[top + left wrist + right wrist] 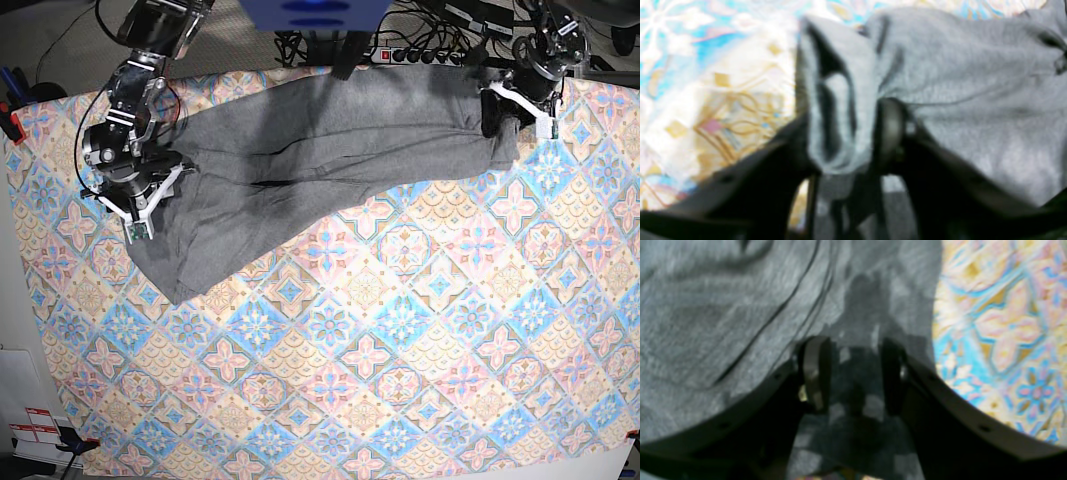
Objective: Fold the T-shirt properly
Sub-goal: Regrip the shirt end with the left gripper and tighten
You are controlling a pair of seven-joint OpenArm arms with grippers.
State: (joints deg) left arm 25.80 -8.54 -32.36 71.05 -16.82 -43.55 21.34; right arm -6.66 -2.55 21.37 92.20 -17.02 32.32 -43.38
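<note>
I see my left gripper (843, 133) closing on a T-shirt (330, 150) fold at the tablecloth's (420, 350) far edge — right gripper (853, 373) spread over cloth.

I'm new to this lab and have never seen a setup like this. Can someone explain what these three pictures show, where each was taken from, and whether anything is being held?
This is a robot with two arms working at a table. The base view looks straight down on the whole scene. The other two pictures come from small cameras mounted on each wrist, looking past the black fingers.

On the patterned tablecloth lies a grey T-shirt, stretched sideways and rumpled rather than flat.

The left gripper, at the overhead view's upper right, has a bunched fold of the shirt between its fingers and is closing on it.

The right gripper, at the overhead view's left, sits over the shirt's other end. Fabric fills the gap between its fingers, but the blurry view doesn't show whether it pinches it.
</note>
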